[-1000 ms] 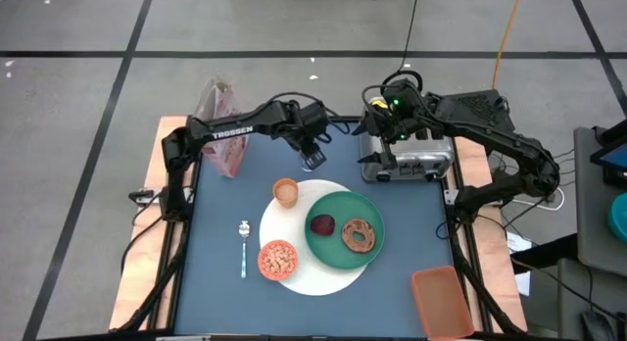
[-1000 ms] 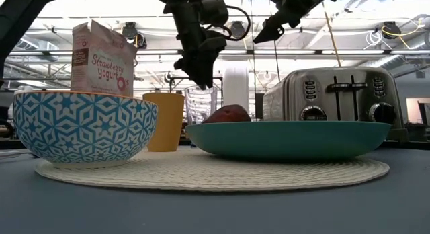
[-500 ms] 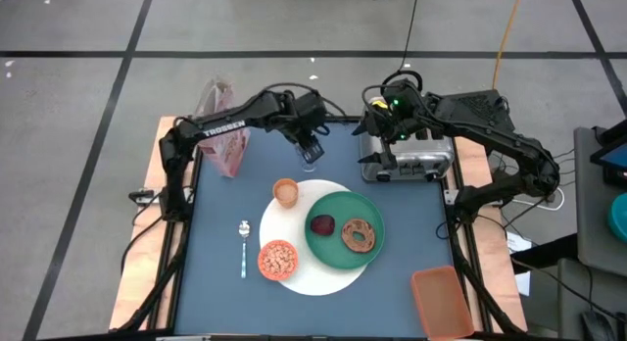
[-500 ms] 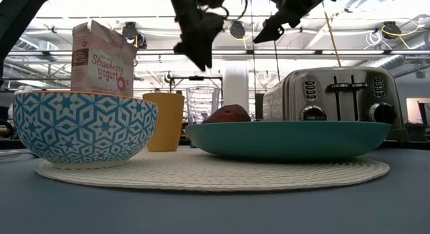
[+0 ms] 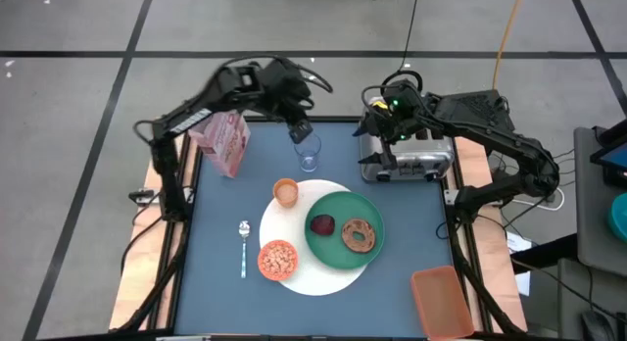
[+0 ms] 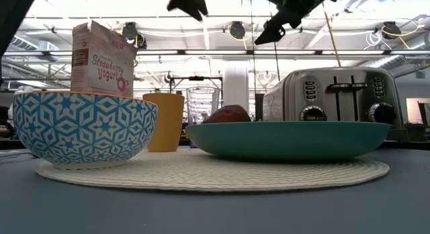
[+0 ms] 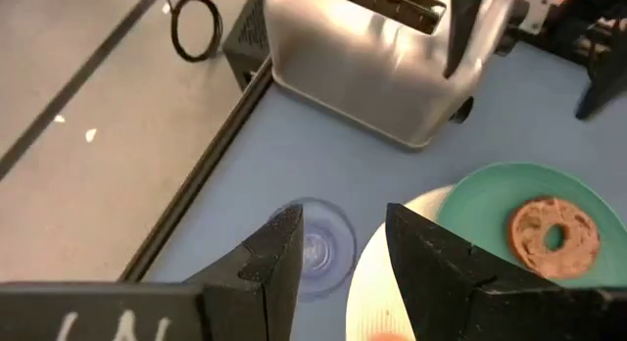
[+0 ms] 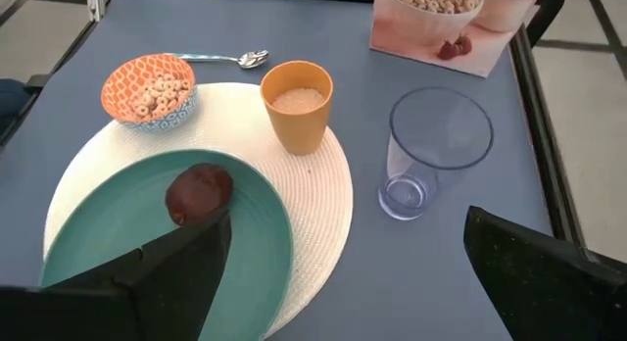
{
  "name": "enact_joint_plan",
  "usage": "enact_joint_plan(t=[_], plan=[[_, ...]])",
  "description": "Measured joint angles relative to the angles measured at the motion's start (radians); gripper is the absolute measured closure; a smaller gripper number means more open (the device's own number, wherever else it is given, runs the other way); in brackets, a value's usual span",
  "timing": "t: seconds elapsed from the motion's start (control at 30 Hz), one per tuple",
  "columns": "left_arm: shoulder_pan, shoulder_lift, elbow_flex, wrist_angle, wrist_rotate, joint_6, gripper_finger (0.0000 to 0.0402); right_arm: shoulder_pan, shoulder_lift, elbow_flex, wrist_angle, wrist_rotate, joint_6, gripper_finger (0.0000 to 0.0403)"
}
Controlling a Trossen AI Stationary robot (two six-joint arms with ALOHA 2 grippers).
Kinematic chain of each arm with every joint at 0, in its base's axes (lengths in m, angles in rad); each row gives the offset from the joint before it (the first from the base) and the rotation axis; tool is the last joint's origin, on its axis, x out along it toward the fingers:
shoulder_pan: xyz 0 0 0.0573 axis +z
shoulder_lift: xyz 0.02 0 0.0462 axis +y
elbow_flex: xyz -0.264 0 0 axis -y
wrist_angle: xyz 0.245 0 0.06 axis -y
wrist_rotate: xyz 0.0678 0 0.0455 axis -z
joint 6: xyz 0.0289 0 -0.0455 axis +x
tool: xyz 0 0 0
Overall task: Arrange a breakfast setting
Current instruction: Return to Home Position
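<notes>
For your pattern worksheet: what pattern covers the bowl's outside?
The bowl has a blue-and-white geometric star pattern, clearest in the low view.

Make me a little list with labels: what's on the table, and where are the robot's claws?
Mat: white, round, mid-table
On mat: green plate, orange cup, cereal bowl
On plate: bagel, dark red fruit
Off mat: spoon beside the bowl; empty glass past the cup
Left claw: open, high above the glass
Right claw: open, above the toaster

Orange cup (image 8: 295,105) on white mat (image 8: 323,184), clear glass (image 8: 432,150) beside
</notes>
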Motion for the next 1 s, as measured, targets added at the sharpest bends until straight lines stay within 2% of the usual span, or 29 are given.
enact_joint_plan(t=[0.27, 0.4, 0.5, 0.73, 0.83, 1.0], plan=[[-0.014, -0.190, -0.018, -0.022, -0.056, 0.072, 0.0247, -0.001, -0.068, 0.000, -0.031, 0.003, 0.021, 0.0007], [-0.043, -0.331, -0.140, -0.018, -0.058, 0.094, 0.0247, -0.001, -0.122, -0.013, -0.033, 0.004, 0.024, 0.0007], [-0.076, -0.492, -0.365, 0.083, -0.059, 0.109, 0.0247, -0.001, -0.177, -0.069, -0.020, 0.004, 0.045, 0.0007], [-0.118, -0.975, -1.073, 0.604, -0.013, 0.134, 0.0247, -0.001, -0.373, -0.299, 0.146, 0.010, 0.178, 0.0007], [-0.118, -1.161, -1.338, 0.783, 0.006, 0.133, 0.0247, -0.001, -0.471, -0.388, 0.203, 0.073, 0.244, 0.0007], [-0.117, -1.425, -1.670, 0.959, 0.010, 0.114, 0.0247, -0.001, -0.608, -0.487, 0.267, 0.133, 0.311, 0.0007]])
